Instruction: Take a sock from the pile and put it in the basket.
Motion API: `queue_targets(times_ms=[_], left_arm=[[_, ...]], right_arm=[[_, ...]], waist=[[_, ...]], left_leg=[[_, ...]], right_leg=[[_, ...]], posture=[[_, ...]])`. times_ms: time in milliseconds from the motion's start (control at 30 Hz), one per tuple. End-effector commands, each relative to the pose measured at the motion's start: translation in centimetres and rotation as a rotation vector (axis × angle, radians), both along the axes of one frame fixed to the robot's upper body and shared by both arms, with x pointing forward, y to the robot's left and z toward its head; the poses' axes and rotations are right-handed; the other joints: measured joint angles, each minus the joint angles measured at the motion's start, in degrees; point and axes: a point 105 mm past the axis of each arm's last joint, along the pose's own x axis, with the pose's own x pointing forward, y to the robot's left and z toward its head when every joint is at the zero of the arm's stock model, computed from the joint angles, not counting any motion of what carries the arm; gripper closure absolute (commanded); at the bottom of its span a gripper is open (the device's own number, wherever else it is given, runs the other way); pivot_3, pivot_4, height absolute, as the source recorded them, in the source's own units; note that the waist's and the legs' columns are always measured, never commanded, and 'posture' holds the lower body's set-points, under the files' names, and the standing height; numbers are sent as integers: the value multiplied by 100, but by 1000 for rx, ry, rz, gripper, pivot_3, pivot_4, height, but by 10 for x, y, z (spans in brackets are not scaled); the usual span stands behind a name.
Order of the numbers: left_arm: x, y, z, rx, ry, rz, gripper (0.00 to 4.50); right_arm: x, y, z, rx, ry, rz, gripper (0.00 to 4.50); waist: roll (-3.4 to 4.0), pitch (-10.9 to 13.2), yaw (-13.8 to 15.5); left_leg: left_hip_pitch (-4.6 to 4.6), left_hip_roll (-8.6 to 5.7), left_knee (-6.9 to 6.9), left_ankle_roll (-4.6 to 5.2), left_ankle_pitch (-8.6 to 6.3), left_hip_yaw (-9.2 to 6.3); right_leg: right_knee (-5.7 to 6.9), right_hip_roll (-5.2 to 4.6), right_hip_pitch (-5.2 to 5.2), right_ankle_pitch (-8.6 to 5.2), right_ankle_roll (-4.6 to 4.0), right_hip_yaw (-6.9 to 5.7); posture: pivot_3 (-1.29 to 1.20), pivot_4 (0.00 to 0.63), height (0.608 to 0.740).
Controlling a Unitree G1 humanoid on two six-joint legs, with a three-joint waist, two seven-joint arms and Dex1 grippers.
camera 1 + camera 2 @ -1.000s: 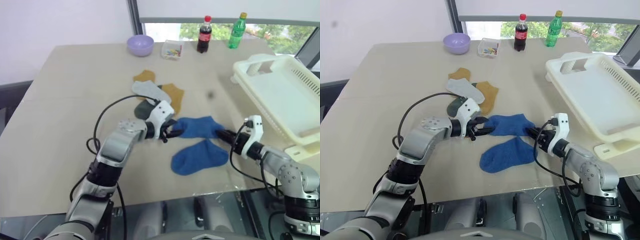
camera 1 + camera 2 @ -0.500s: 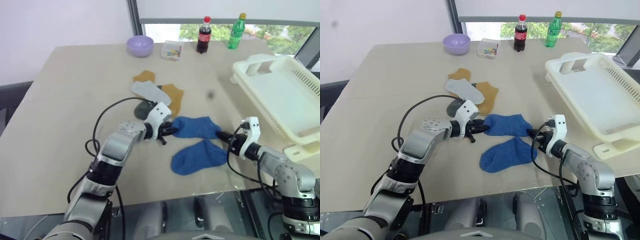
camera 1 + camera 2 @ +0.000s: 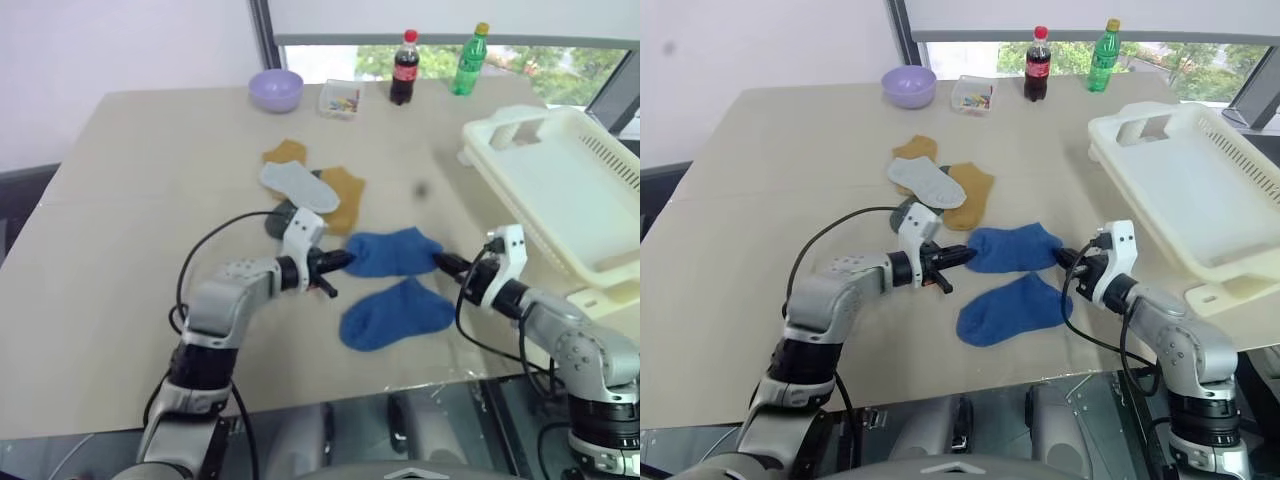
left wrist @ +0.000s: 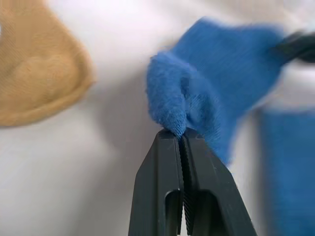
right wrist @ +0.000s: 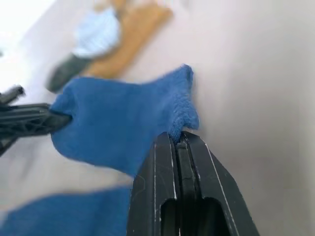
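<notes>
The soft blue ankle sock is stretched between both arms near the middle of the tabletop, a little toward the near edge. The left end effector is clamped shut on a bunched fold at one end; the right end effector is clamped shut on the fuzzy edge at the other. In the head views the sock appears slightly raised, though whether its middle touches the surface is hard to tell.

Just nearer the front edge lies a second blue ankle sock, flat and untouched. Farther in sits the small heap of mustard-yellow, light grey and dark grey ankle socks. The large cream-white slotted plastic basket stands at the right edge, its rim well above the tabletop.

To do this step well, I judge both arms should lift together and keep the cloth lightly taut, so neither thin pinch slips. The sock must clear the lower blue one before travelling right, or it may drag it along. It should go high enough to pass the basket's rim, and be let go only once it hangs over the open interior. The left arm has the longer reach, so it may need to let go first.
</notes>
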Motion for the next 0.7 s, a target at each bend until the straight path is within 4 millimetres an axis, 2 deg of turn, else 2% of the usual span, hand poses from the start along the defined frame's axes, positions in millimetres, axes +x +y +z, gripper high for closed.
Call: queue_targets(times_ms=[33, 167, 333, 533, 700], left_arm=[[-30, -3, 11, -31, 6, -56, 4443], [-61, -4, 1, -24, 74, -60, 4443], [-92, -4, -23, 34, 153, -53, 4443], [-103, -11, -29, -47, 202, -3, 4443], [-106, -14, -33, -61, 222, 41, 4443]], right_arm=[[-15, 4, 22, 6, -58, 31, 4500], [-35, -2, 23, -22, -28, 51, 4500], [-56, -10, 16, -81, 35, 68, 4500], [-65, -19, 16, -96, 75, 51, 4500], [-69, -24, 4, -100, 141, 44, 4500]], waist=[[1, -1, 5], [-2, 0, 14], [-2, 0, 6], [-3, -1, 13], [-4, -1, 14]], left_leg=[[2, -1, 0, 0, 0, 1], [2, -8, 0, 1, -1, 5], [13, -9, 1, 0, 0, 7], [28, -4, 4, -1, 1, 7], [20, -6, 4, -1, 1, 6]], right_leg=[[0, -1, 3, 0, 0, 1], [-5, -8, 6, -2, 2, 5], [-2, -7, 12, -27, 0, 8], [5, 3, 19, -27, 0, 10], [-1, 3, 16, -28, -1, 11]], posture=[[0, 150, 735], [0, 150, 735], [0, 150, 735], [0, 150, 735], [0, 150, 735]])
